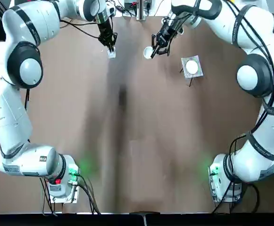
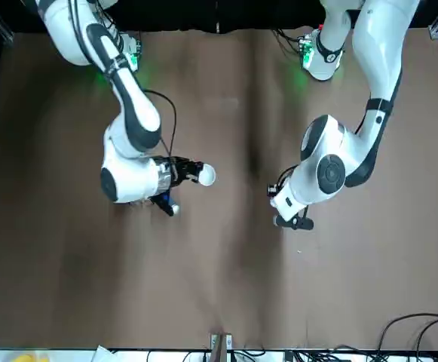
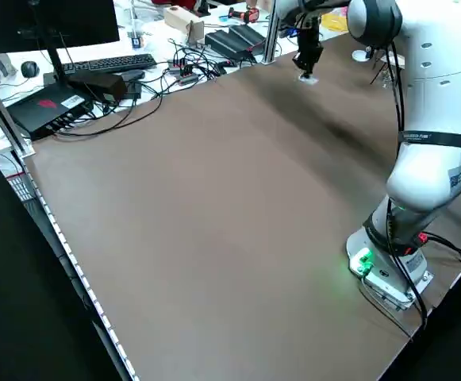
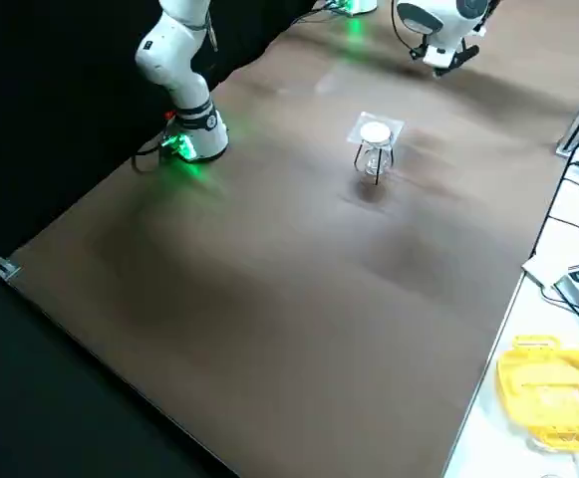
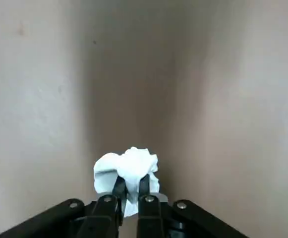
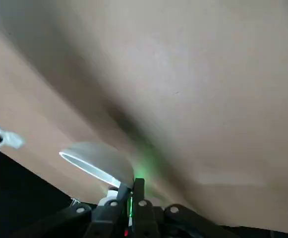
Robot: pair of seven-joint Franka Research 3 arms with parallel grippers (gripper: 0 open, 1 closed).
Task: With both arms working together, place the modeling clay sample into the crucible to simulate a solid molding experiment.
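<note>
The modeling clay sample (image 5: 127,171) is a crumpled whitish lump, and my left gripper (image 5: 131,184) is shut on it. In the top view the clay (image 1: 111,53) hangs under the left gripper (image 1: 109,45) at the far middle-left of the table. My right gripper (image 6: 129,190) is shut on the rim of the crucible (image 6: 98,160), a small white cup held tilted. From above, the crucible (image 1: 147,52) sits at the tip of the right gripper (image 1: 156,47), a short gap to the right of the clay. The front view shows the crucible (image 2: 206,176) too.
A square silvery plate on thin dark legs (image 1: 192,67), with a round white centre, stands on the brown table to the right of the right gripper; it shows as well in the right side view (image 4: 375,134). Cables and desk clutter lie beyond the far edge (image 3: 135,63).
</note>
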